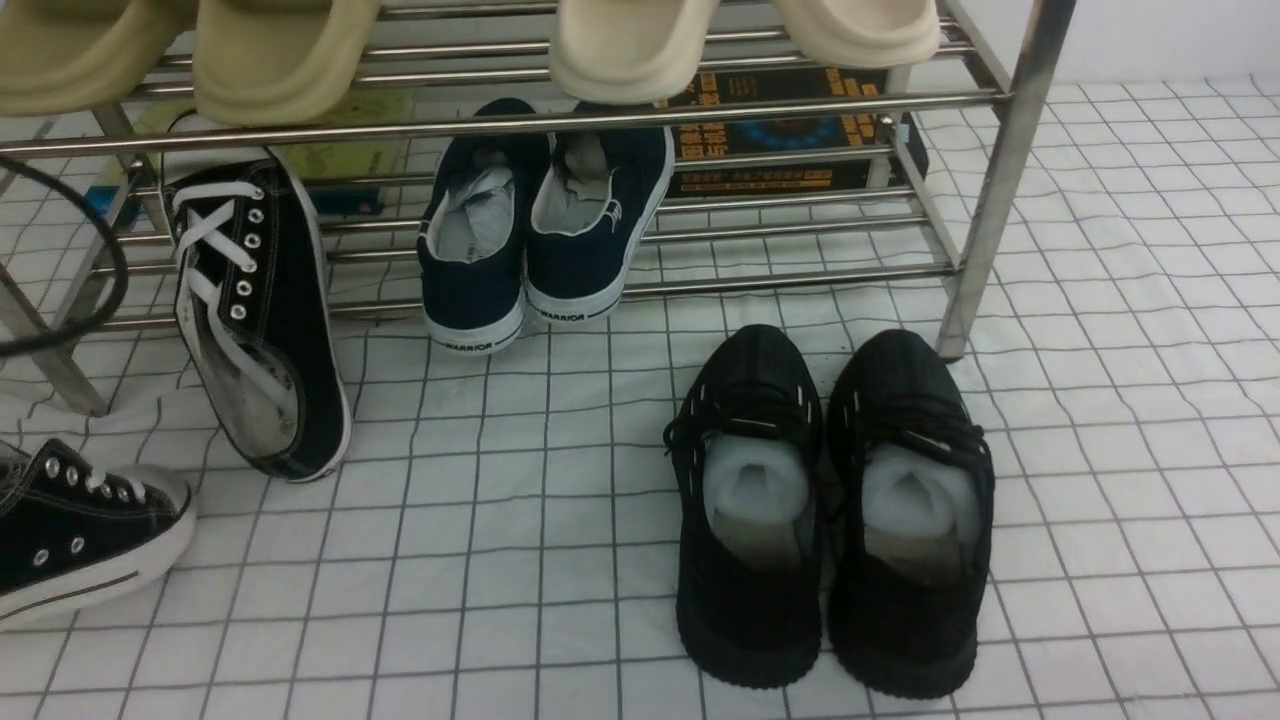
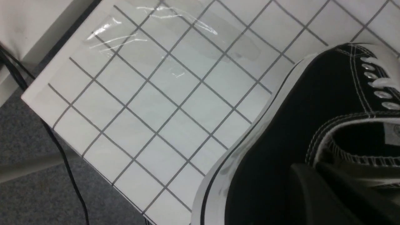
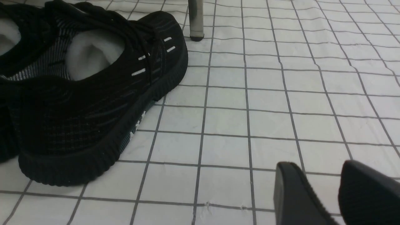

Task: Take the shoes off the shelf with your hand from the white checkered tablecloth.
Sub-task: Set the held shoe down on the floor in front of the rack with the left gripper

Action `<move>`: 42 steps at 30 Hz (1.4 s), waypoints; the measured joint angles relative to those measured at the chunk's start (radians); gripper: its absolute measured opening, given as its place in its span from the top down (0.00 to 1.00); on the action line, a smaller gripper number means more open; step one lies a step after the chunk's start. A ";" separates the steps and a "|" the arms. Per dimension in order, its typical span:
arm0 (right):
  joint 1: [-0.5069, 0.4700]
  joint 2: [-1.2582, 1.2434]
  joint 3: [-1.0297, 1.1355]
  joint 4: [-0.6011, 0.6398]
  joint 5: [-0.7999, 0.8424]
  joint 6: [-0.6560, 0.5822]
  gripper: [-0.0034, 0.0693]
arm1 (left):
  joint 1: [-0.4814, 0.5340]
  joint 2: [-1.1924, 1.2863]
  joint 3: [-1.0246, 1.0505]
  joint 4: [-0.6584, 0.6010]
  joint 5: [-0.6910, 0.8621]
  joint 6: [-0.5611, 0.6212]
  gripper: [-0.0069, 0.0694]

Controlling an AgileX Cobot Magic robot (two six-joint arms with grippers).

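Note:
One of the shoes, a black canvas sneaker (image 1: 255,320) with white laces, leans tilted against the lower tier of the shelf (image 1: 700,105), its heel on the white checkered tablecloth (image 1: 480,520). Its mate (image 1: 80,530) is at the far left above the cloth. In the left wrist view, my left gripper (image 2: 307,166) is shut on the collar of this second sneaker (image 2: 281,140), near the table's corner. My right gripper (image 3: 315,168) stands open just above the cloth with nothing between its fingers. Neither gripper shows in the front view.
A navy WARRIOR pair (image 1: 540,230) sits on the lower tier, cream slippers (image 1: 280,50) on the upper. All-black knit sneakers (image 1: 830,500) stand on the cloth beside a shelf leg (image 3: 196,22). A black cable (image 1: 90,300) loops at left. The table edge (image 2: 37,103) drops to grey floor.

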 joint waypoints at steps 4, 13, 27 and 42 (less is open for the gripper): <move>0.000 0.000 0.000 0.000 0.000 0.000 0.62 | 0.000 -0.039 0.074 0.017 -0.040 -0.015 0.88; 0.000 0.000 0.000 0.000 0.000 0.000 0.62 | 0.000 -0.073 -0.033 0.027 -0.085 -0.058 0.88; 0.000 0.000 0.000 0.000 0.000 0.000 0.62 | 0.000 -0.031 -0.030 0.099 -0.224 -0.270 0.88; 0.000 0.000 0.000 0.001 0.000 0.000 0.62 | 0.000 0.146 0.084 -0.007 -0.157 -0.091 0.62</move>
